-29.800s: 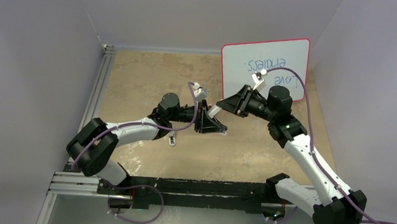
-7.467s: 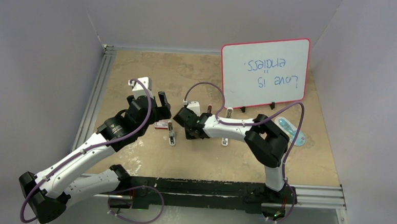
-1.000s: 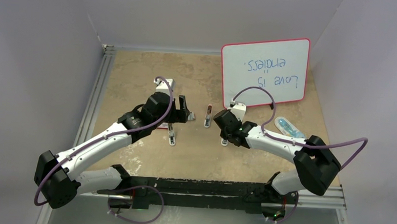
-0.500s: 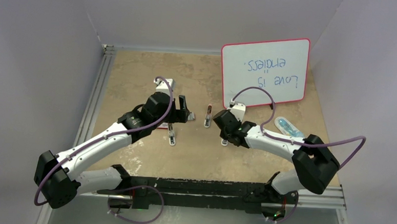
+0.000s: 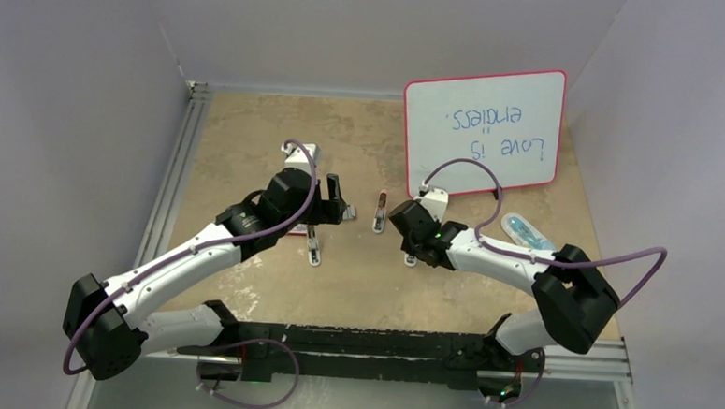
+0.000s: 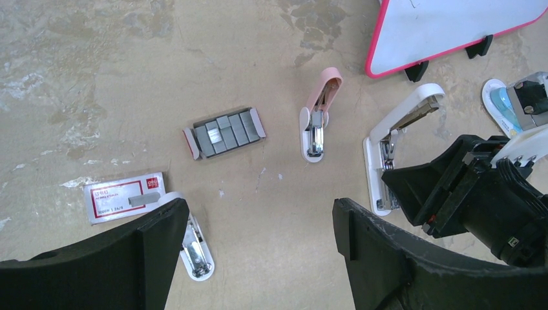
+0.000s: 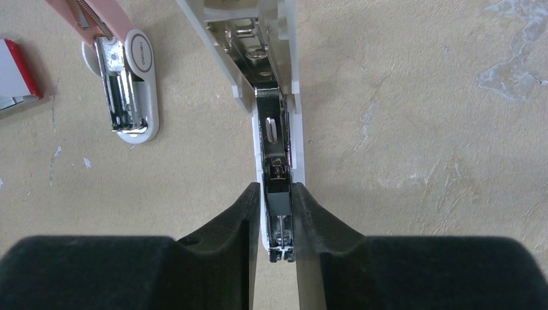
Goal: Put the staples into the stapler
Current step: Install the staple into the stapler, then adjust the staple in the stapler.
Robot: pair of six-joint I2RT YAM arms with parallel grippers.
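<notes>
The staples [image 6: 223,132] lie as grey strips in a small tray on the table, left of a pink mini stapler [image 6: 316,119]. The white stapler [image 7: 274,123] lies hinged open. My right gripper [image 7: 276,188] straddles its metal channel, jaws narrowly apart. A short grey staple strip [image 7: 278,201] sits in the channel between the fingers, with a sliver of gap on the left side. In the top view this gripper [image 5: 403,223] is low over the stapler [image 5: 410,257]. My left gripper [image 6: 258,216] hangs wide open above bare table, holding nothing.
A second white stapler [image 6: 194,248] lies by my left finger, beside the red-and-white box sleeve [image 6: 123,197]. A pink-framed whiteboard [image 5: 482,131] stands at the back right. A blue-and-white object [image 5: 529,234] lies in front of it.
The right arm's elbow has eased very slightly left. The left arm and the things on the table have not visibly moved.
</notes>
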